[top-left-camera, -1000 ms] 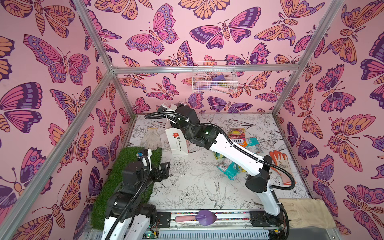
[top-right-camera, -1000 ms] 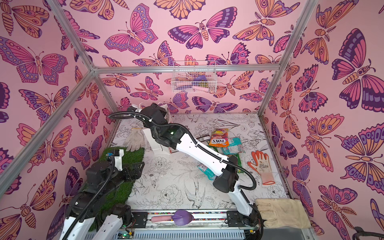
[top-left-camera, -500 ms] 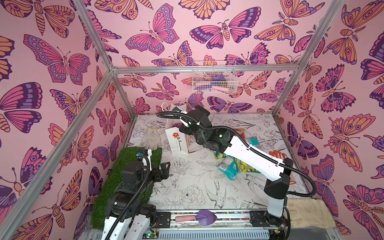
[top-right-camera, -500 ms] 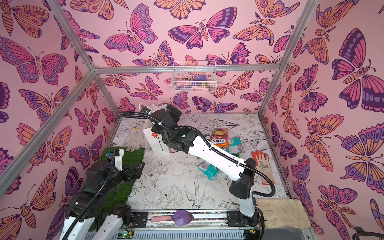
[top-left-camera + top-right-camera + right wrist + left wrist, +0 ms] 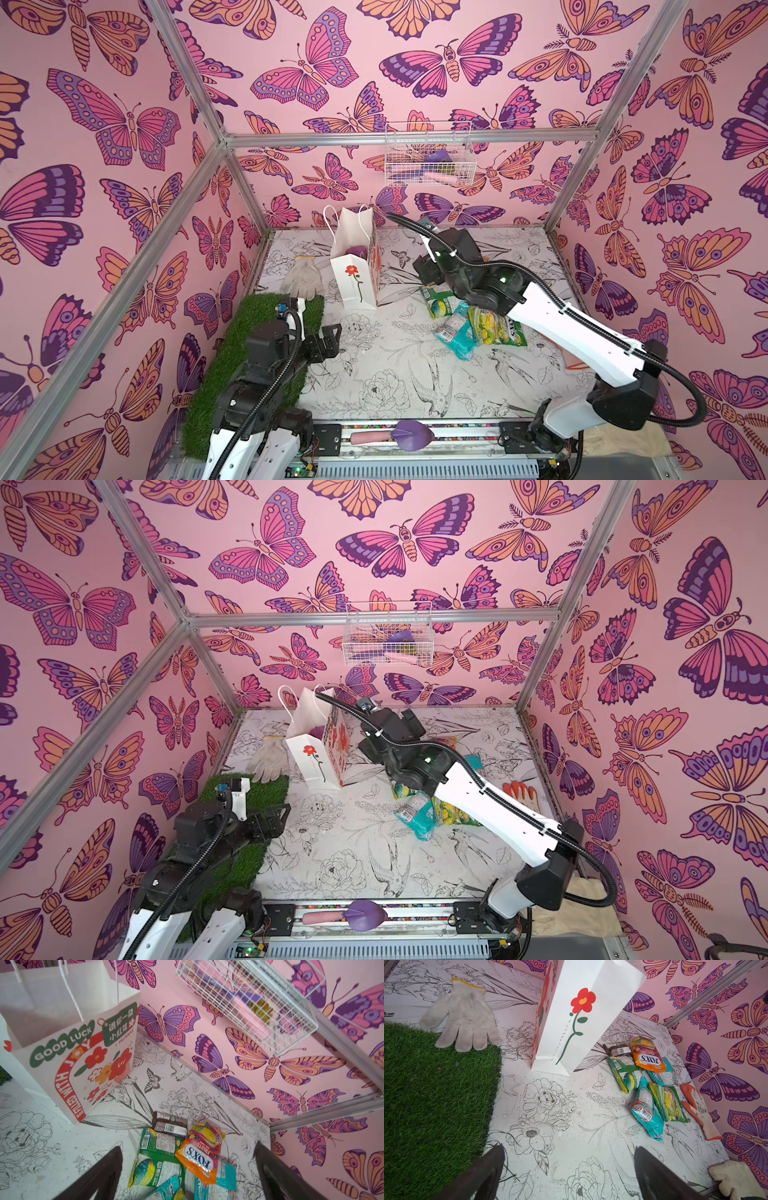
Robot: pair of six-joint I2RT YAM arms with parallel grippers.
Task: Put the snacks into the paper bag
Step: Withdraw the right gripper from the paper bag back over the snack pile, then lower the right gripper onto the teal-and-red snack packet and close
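Note:
The white paper bag (image 5: 353, 276) (image 5: 318, 758) with the red flower stands upright at the back of the table, and a purple pack (image 5: 357, 251) shows inside its mouth. To its right the other snacks (image 5: 469, 328) lie in a pile: orange FOX'S bag (image 5: 199, 1157), dark brown bar (image 5: 169, 1124), green packet (image 5: 158, 1159), teal packet (image 5: 645, 1109), yellow-green bag (image 5: 666, 1103). My right gripper (image 5: 188, 1147) (image 5: 424, 268) hangs open and empty above the pile, beside the bag. Well above the table's front left, my left gripper (image 5: 569, 1148) (image 5: 332, 336) is open and empty.
A white glove (image 5: 303, 278) lies left of the bag, its fingertips at the edge of a green grass mat (image 5: 245, 361). An orange glove (image 5: 697, 1109) lies right of the pile by the wall. A white wire basket (image 5: 428, 160) hangs on the back wall.
My right arm has drawn back from over the bag's mouth toward the right, and its jaws have widened. The left arm has not moved.

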